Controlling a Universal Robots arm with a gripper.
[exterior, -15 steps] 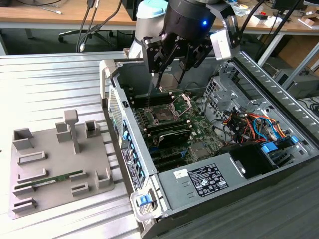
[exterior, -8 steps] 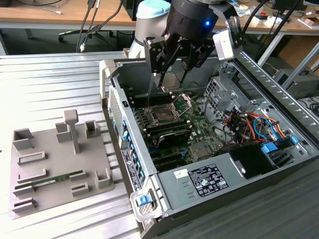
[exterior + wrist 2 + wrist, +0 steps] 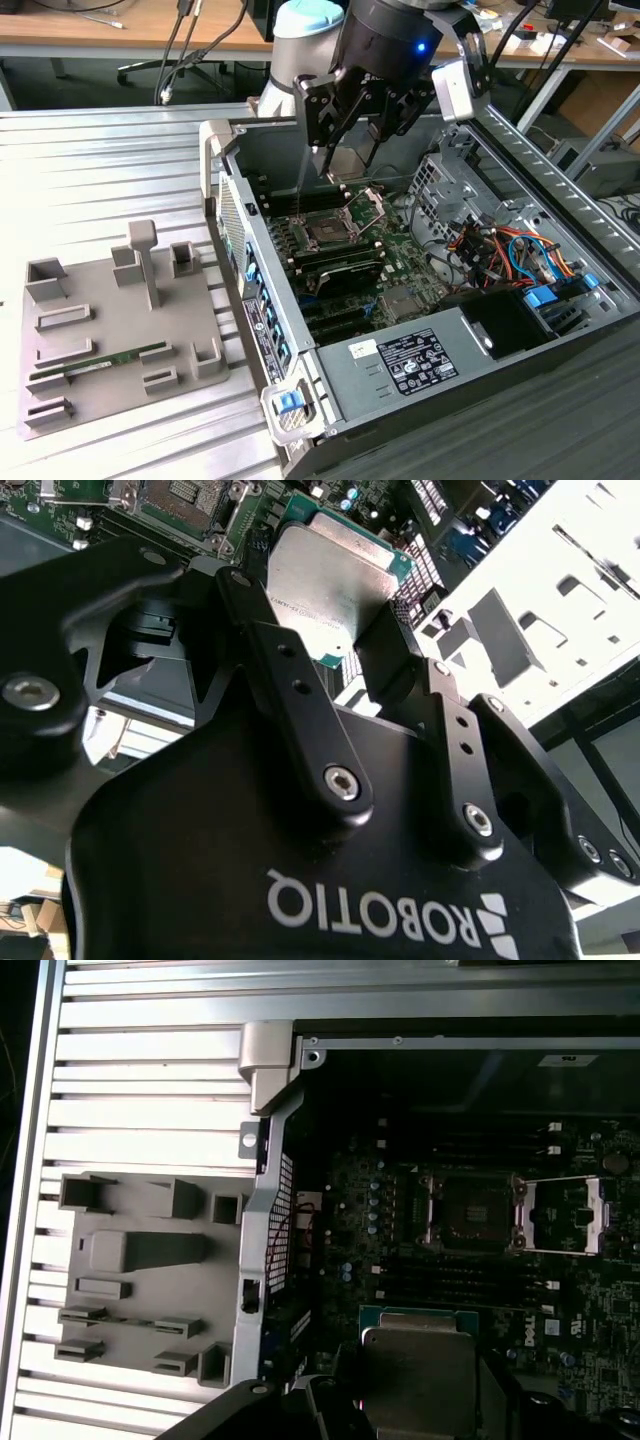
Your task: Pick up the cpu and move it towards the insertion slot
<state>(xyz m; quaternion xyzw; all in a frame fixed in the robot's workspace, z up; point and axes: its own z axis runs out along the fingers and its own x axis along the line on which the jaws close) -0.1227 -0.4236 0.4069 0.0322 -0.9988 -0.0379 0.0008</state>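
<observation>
Black 2-finger gripper [image 3: 318, 630] clamped on silver-lidded square cpu [image 3: 330, 570]: pick-up done, held aloft, short of dark silver-framed insertion slot [image 3: 475, 1210].

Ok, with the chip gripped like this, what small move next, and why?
Probably a short sideways shift to bring the flat silvery square cpu over the dark, silver-framed square insertion slot. The black end effector is shut on it above the green motherboard, and in the first wrist view the slot lies apart from it, hinged metal bracket open.
</observation>
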